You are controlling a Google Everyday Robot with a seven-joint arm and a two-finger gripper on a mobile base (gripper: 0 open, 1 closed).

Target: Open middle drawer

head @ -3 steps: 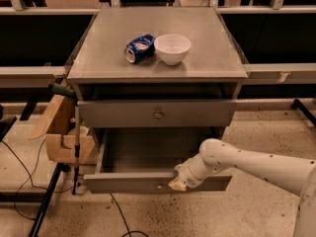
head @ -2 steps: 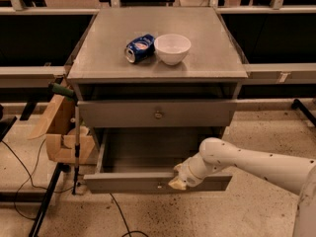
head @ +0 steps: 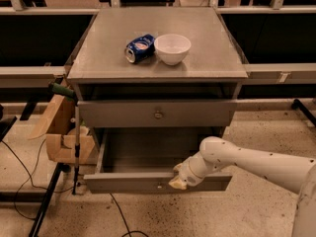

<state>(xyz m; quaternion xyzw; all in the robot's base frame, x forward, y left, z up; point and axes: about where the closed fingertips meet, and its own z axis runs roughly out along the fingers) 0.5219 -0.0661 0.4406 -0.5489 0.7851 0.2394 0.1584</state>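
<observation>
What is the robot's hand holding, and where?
The gripper is at the top edge of the middle drawer front; whether it grips cannot be told.

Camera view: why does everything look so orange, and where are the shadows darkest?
Camera view: warm light, seemingly from above, tints everything; the white bowl and tabletop catch most of it; the pulled-out drawer lies shaded beneath the closed drawer; the end effector at its front edge is lit.

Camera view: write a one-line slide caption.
The gripper rests at the front of the pulled-out middle drawer, with a can and bowl on the cabinet top.
</observation>
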